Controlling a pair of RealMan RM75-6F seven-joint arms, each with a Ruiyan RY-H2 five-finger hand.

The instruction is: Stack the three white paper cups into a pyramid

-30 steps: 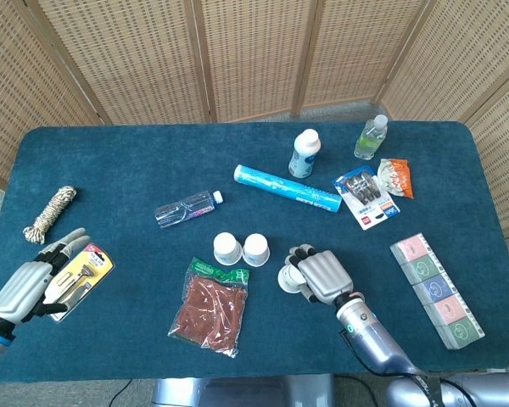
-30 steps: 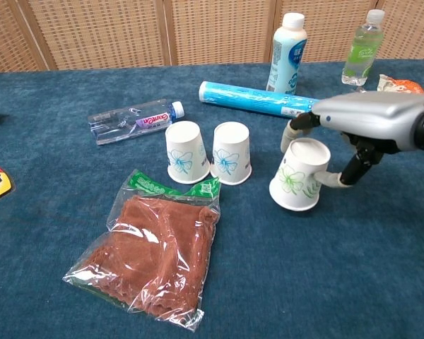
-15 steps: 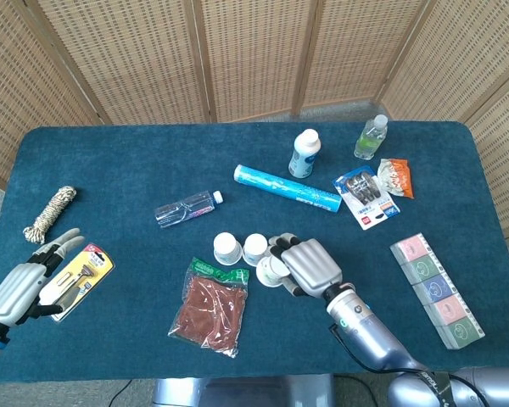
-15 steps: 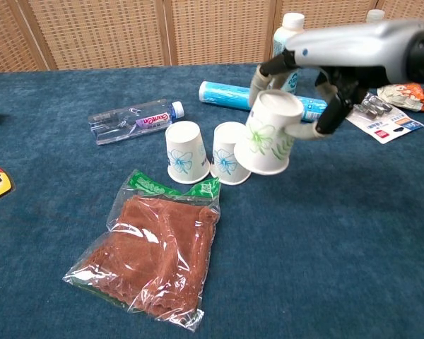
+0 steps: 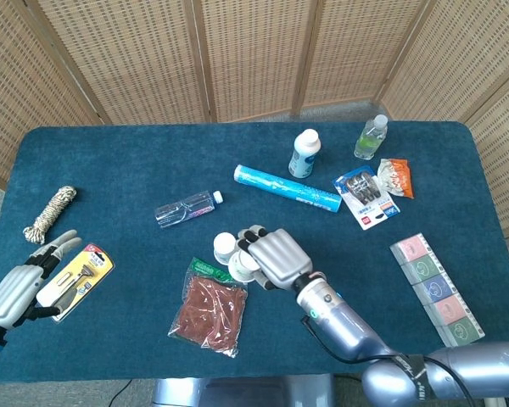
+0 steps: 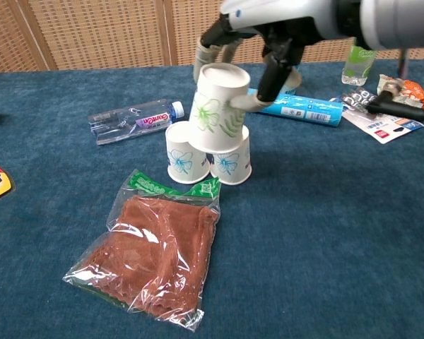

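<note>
Two white paper cups with blue flower prints stand upside down side by side, the left cup [image 6: 181,153] touching the right cup [image 6: 233,160]. My right hand [image 6: 263,44] holds a third upturned cup [image 6: 218,107] with a green print, tilted, just above the pair. In the head view my right hand [image 5: 273,257] covers most of the cups; only the left cup [image 5: 224,247] and part of the held cup [image 5: 240,266] show. My left hand [image 5: 21,287] hovers open at the table's near left edge, empty.
A bag of brown cloth [image 6: 157,254] lies just in front of the cups. Behind them lie a clear bottle [image 6: 134,118] and a blue tube [image 6: 299,106]. A razor pack [image 5: 78,278] lies by my left hand. Boxed goods [image 5: 435,290] sit at right.
My right hand has lifted the third cup from the table at the right and carried it left, up over the two standing cups. My left hand drifted slightly.
</note>
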